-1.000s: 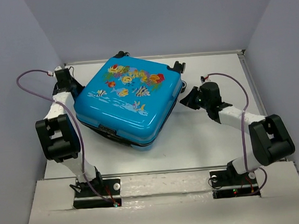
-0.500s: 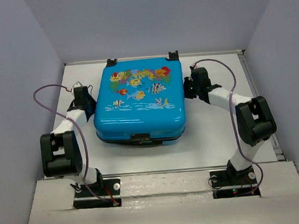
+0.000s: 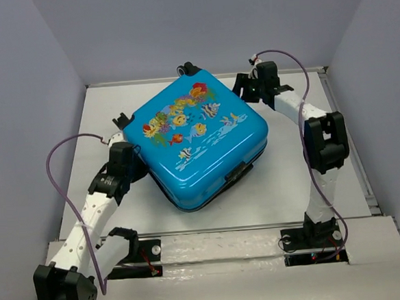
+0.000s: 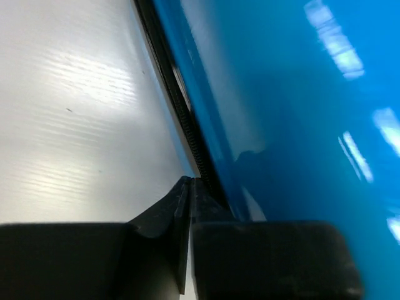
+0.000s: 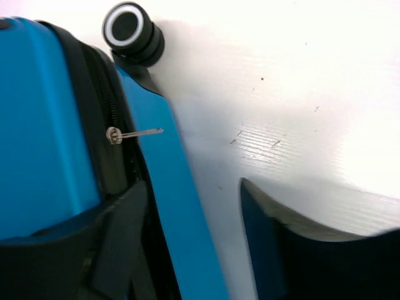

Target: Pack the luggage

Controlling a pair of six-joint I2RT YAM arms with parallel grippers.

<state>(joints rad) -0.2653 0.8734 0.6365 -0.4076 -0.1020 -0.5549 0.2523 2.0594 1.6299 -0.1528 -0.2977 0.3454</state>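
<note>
The luggage point(image 3: 199, 140), a bright blue hard-shell case with a fish print on top, lies closed and skewed in the middle of the white table point(image 3: 285, 192). My left gripper point(image 3: 134, 165) rests against its near-left side. In the left wrist view its jaws point(image 4: 189, 181) are together with nothing between them, beside the black zipper seam point(image 4: 181, 112) of the luggage point(image 4: 300, 112). My right gripper point(image 3: 244, 88) sits at the luggage's far-right side. In the right wrist view it point(image 5: 192, 184) stands open astride the lower blue shell rim point(image 5: 169, 187), near a metal zipper pull point(image 5: 115, 134).
Grey walls close in the table on the left, back and right. A black-and-white wheel point(image 5: 128, 28) juts out at the far corner, with another wheel point(image 3: 122, 120) on the left. A black latch point(image 3: 236, 171) faces the near right. Purple cables loop over both arms.
The luggage has turned counterclockwise, its wheels now to the far left. My left arm has swung to its near-left side; my right gripper has moved to its far-right side and opened.
</note>
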